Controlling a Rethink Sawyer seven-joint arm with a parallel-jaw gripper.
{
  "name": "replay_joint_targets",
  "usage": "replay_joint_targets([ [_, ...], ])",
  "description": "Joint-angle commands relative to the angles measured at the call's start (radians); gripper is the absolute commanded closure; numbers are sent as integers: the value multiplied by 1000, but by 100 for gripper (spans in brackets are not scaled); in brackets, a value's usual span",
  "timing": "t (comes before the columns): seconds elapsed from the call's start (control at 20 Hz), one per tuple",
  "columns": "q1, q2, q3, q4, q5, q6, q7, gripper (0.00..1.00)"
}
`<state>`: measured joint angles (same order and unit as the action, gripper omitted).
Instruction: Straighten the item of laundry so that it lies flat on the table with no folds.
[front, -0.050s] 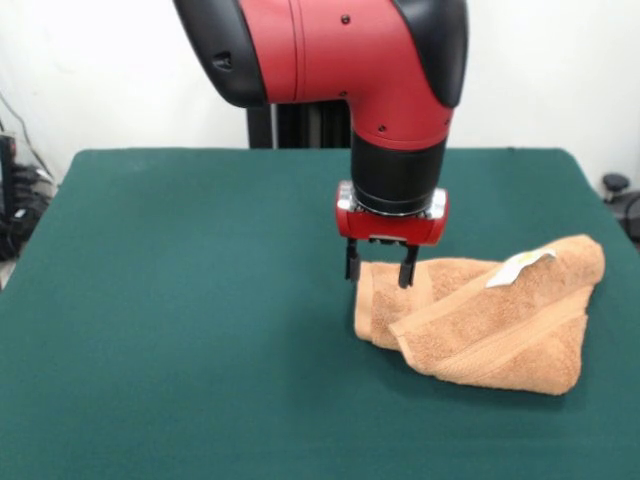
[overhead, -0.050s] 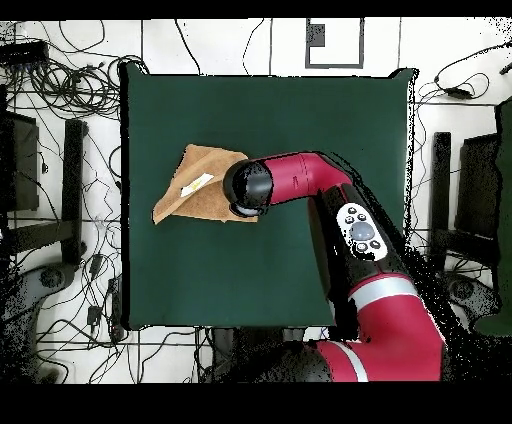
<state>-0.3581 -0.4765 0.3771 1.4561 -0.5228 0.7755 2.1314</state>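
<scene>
Tan towel (front, -0.050s: 480, 320), white tag (front, -0.050s: 520, 266); dark green table (front, -0.050s: 180, 300).

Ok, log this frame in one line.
towel: folded, tag up | gripper: open, at towel's corner | table: towel not flat

From my console the desk (front, -0.050s: 180, 330) is bare green felt over nearly its whole top, so I have open passage on every side but 1. The only obstacle is the folded towel (front, -0.050s: 500, 325), bunched toward 1 side edge (the right of the front view), with its white tag (front, -0.050s: 520, 266) on top. The gripper (front, -0.050s: 380, 268) hangs at the towel's inner edge, fingers apart, the arm (overhead, -0.050s: 330, 190) overhanging the desk behind it.
</scene>
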Motion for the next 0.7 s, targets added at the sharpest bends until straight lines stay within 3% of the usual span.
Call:
replay_joint_targets([
  [0.05,10,-7,53,-7,-50,-33,-148,0],
  [0.7,2,-5,54,-4,-57,-41,-158,0],
])
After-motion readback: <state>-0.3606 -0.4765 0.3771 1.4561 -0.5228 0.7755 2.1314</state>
